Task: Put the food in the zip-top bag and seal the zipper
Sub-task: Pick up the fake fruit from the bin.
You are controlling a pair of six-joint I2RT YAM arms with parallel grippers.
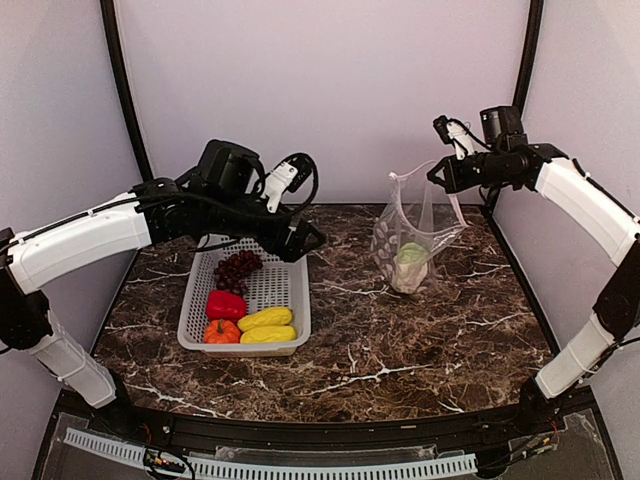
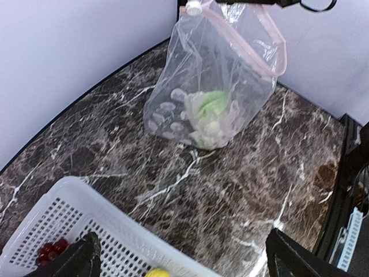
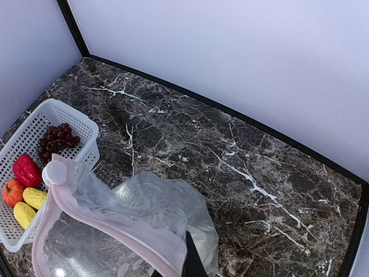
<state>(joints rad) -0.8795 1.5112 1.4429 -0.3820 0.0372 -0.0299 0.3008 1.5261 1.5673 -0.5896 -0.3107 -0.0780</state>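
Note:
The clear zip-top bag hangs over the right half of the table, its bottom resting on the marble. My right gripper is shut on the bag's top edge by the pinkish zipper. A white cauliflower and a green piece lie inside the bag. My left gripper is open and empty above the far right corner of the white basket. In the basket lie purple grapes, a red pepper, an orange fruit and two yellow pieces.
The white perforated basket stands left of centre on the dark marble table. Pale walls close in the back and both sides. A bare stretch of marble separates basket and bag.

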